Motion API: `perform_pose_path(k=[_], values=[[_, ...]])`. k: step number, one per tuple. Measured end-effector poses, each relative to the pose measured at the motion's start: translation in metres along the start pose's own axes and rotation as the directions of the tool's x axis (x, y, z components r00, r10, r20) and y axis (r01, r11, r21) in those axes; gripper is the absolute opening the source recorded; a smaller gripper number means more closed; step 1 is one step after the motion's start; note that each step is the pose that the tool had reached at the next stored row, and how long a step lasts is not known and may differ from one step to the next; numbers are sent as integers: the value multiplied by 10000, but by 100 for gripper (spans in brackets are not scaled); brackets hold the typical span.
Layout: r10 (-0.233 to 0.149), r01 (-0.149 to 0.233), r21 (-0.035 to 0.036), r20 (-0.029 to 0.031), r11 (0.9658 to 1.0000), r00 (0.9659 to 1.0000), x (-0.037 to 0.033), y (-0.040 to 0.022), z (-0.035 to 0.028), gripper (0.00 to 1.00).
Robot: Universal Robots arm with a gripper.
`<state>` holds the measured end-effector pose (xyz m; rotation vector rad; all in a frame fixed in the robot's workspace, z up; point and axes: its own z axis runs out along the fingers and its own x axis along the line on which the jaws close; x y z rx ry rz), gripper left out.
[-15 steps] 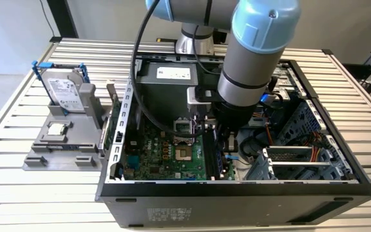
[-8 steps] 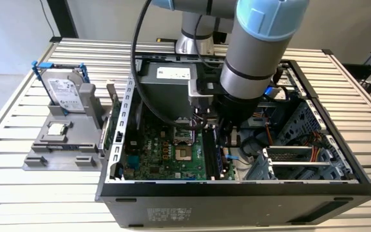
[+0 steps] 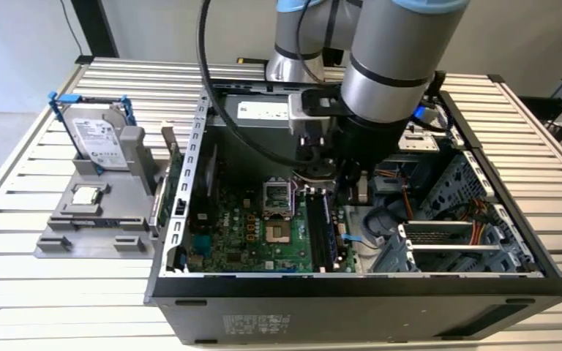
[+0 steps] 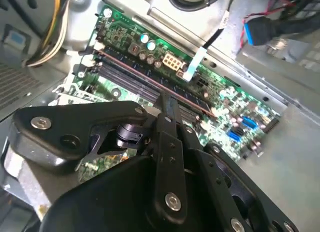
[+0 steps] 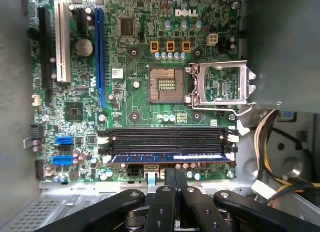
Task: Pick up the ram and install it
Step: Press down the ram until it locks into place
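Hovering inside the open computer case point(image 3: 359, 292), the gripper point(image 5: 174, 178) hangs just above the memory slots point(image 5: 167, 136) with its fingers point(image 5: 170, 176) pressed together and nothing between them. The ram point(image 5: 167, 157), a thin blue stick, lies seated in the slot nearest the gripper, low in the first wrist view's centre; in the second wrist view it runs as a thin line point(image 4: 150, 81) across the slots. On the motherboard point(image 5: 135, 99) the processor socket point(image 5: 163, 85) stands open, its metal latch frame point(image 5: 220, 85) flipped aside. At the exterior view's left, a hard drive point(image 3: 96, 135) in a blue frame stands upright in a grey fixture point(image 3: 96, 219) on the slatted worktop point(image 3: 27, 292).
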<state>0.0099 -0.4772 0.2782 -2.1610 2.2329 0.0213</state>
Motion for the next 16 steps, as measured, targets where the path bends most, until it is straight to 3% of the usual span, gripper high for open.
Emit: perform_pose_path(k=[8, 16], values=[[0, 0, 1, 1, 10000, 10000, -13, -5, -363, 0], [-1, 1, 19, 1, 10000, 10000, -13, -6, -383, 0]])
